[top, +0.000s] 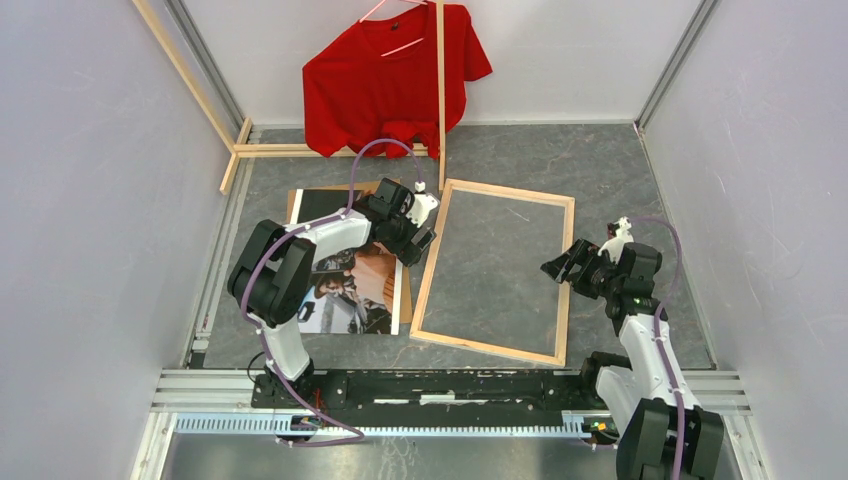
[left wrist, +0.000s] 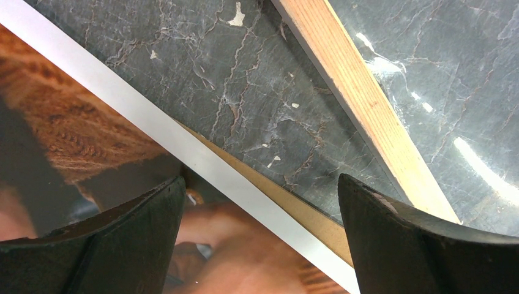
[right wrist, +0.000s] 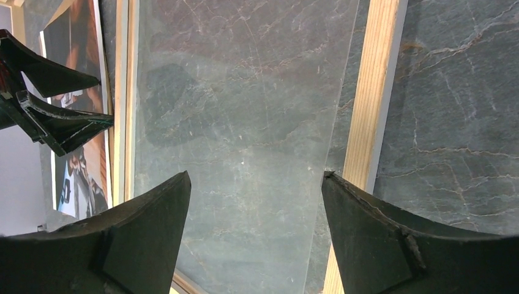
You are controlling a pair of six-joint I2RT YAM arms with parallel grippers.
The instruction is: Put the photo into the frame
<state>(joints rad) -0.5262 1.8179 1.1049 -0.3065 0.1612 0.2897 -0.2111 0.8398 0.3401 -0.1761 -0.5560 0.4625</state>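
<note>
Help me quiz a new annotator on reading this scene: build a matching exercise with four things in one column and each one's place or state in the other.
Things:
1. photo
2. frame
3. red T-shirt
4. left gripper

Places or states:
A. lying flat, bare wood up, in the middle
B. open, over the photo's right edge
C. lying picture-up, on the left
D. hanging at the back

Pairs: 1-C, 2-A, 3-D, 4-B
</note>
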